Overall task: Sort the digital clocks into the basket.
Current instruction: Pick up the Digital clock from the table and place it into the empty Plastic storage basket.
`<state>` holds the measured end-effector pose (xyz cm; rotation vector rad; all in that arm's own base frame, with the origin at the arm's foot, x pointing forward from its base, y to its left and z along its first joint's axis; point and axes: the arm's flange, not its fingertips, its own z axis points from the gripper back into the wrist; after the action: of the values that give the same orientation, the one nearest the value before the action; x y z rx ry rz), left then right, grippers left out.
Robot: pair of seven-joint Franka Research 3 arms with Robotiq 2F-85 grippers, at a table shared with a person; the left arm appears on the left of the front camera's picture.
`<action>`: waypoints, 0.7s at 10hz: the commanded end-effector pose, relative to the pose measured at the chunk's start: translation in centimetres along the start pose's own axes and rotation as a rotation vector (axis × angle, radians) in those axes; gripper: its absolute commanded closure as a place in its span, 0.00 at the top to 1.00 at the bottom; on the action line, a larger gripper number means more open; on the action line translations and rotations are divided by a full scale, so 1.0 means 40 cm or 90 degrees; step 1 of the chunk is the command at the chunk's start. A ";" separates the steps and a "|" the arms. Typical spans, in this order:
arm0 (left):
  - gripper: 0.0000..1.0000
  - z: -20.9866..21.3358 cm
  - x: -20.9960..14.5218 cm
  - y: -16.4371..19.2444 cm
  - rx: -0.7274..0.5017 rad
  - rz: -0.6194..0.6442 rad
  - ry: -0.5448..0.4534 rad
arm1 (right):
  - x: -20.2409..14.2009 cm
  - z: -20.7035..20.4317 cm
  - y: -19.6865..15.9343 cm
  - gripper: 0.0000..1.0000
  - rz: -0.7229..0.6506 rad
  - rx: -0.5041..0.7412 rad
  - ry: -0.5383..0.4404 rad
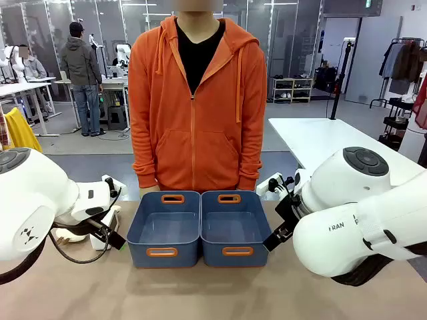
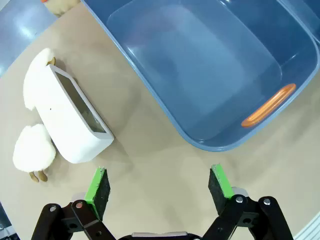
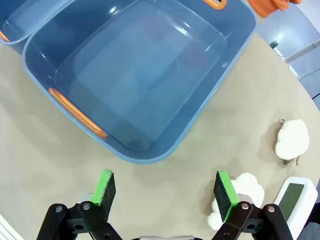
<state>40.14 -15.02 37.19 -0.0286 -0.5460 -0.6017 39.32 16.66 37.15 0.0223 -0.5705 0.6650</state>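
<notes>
My left gripper (image 2: 160,186) hangs with jaws spread wide above bare table (image 2: 150,165); one digital clock (image 2: 75,122) lies nearby, touching a plush toy (image 2: 37,80), beside a blue tub (image 2: 200,60). My right gripper (image 3: 165,192) is spread too; the second clock (image 3: 296,201), near the other tub (image 3: 140,75), is cut off at the frame's corner.

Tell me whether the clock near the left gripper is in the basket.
Out: the digital clock rests on the table beside the empty basket.
</notes>
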 end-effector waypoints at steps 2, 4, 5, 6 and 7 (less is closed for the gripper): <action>1.00 0.000 0.000 -0.001 0.000 0.000 0.000 | 0.000 0.000 0.000 1.00 0.000 0.000 0.000; 1.00 0.000 0.000 -0.001 0.000 0.000 0.000 | 0.000 0.000 0.000 1.00 0.000 0.000 0.000; 1.00 0.000 0.000 -0.001 0.000 0.000 0.000 | 0.000 0.000 0.000 1.00 0.000 0.000 0.000; 1.00 0.000 0.000 -0.001 0.000 0.000 0.000 | 0.000 0.000 0.000 1.00 0.000 0.000 0.000; 1.00 0.000 0.000 -0.001 0.000 0.000 0.000 | 0.000 0.000 0.000 1.00 0.000 0.000 0.000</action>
<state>40.13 -15.07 37.19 -0.0285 -0.5460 -0.6029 39.33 16.66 37.15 0.0213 -0.5706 0.6665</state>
